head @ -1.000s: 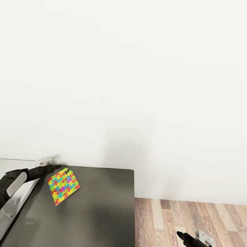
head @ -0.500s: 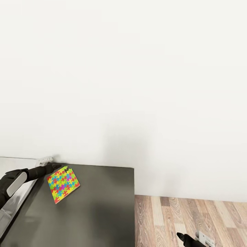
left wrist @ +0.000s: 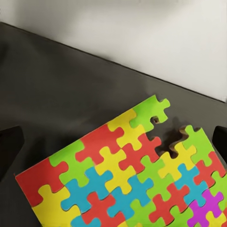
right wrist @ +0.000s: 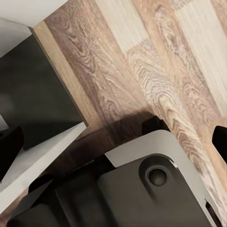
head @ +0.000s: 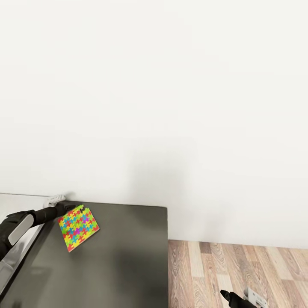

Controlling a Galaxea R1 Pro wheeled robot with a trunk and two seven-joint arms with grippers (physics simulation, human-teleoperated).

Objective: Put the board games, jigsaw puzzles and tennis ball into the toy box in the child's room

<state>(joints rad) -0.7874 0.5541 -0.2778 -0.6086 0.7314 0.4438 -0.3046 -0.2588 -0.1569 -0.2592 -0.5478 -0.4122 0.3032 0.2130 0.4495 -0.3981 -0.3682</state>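
Observation:
One jigsaw puzzle (head: pixel 78 229), a flat square of bright interlocking pieces, lies on the dark grey cabinet top (head: pixel 124 256). In the left wrist view the jigsaw puzzle (left wrist: pixel 132 179) has a notch in its far edge. My left gripper (head: pixel 68 208) hovers at the puzzle's far corner. It is open (left wrist: pixel 113 142), its fingertips (left wrist: pixel 9 146) wide apart with nothing between them. My right gripper (head: pixel 226 295) hangs low over the wooden floor, open (right wrist: pixel 113 142) and empty. The pale grey table (head: pixel 13 203) shows as a strip at the far left. The toy box, board games, tennis ball and bed are out of view.
A white wall (head: pixel 171 107) rises directly behind the cabinet. Wooden floor (head: pixel 256 265) lies to the cabinet's right. The small white piece by the wall near the table's end is part of my left gripper. In the right wrist view my own grey base (right wrist: pixel 156 189) stands on the floor.
The whole picture has shifted a little, with cabinet and floor edge higher in the frame, so the camera has moved. The puzzle has shifted up with them, while both grippers keep their places in the frame.

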